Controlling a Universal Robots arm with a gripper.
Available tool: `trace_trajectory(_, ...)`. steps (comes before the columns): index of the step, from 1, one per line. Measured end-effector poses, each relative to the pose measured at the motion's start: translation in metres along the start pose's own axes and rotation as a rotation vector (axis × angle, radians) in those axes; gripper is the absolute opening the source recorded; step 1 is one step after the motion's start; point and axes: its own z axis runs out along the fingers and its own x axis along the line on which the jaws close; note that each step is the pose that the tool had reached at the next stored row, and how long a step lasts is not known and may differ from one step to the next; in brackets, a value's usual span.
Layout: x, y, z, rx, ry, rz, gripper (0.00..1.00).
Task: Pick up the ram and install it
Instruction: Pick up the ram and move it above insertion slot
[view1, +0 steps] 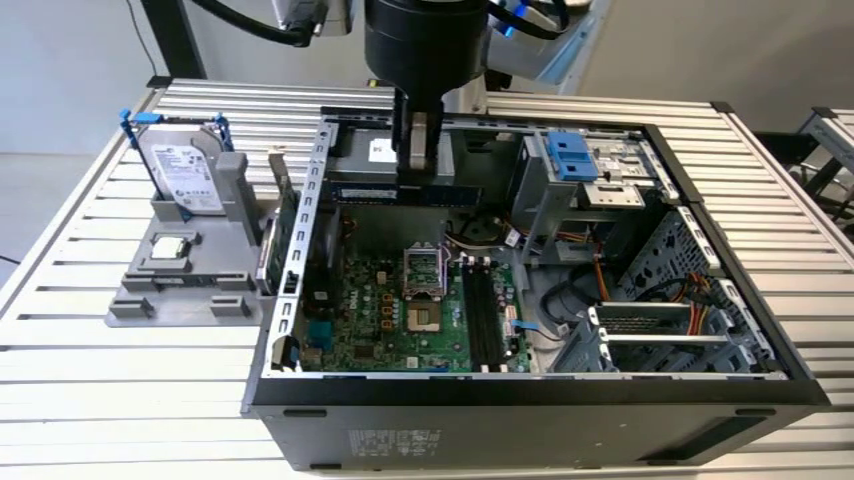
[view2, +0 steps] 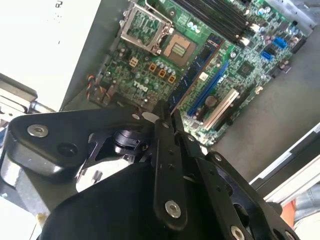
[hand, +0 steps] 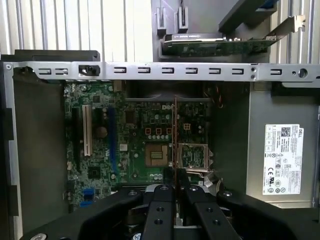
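The end effector (view1: 420, 178) is pinching the ram (view1: 400, 192). The ram hangs level over the far part of the open case (view1: 534, 392), with open room above the motherboard (view1: 387, 320). One hard drive (view1: 184, 172) stands on the bench (view1: 107, 400) at the exterior view's left. In both wrist views the ram shows edge-on between the fingers (hand: 161, 205). The first wrist view also shows one card (hand: 215, 46) beyond the case's rail (hand: 175, 71).

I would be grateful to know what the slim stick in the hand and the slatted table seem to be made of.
The slim dark blue ram stick, gripped in the hand, looks like matte laminated circuit board: thin, flat, carrying dark chips. The slatted table looks like aluminium: pale grey ribbed profiles with soft sheen.
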Motion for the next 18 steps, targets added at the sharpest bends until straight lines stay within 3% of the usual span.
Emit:
trace_trajectory(9, -0.0004, -0.0109, 0.0002, 0.0016, -0.0008, 0.043, 0.0)
trace_trajectory(18, -0.001, -0.0306, -0.0001, 0.0008, -0.0008, 0.044, 0.0)
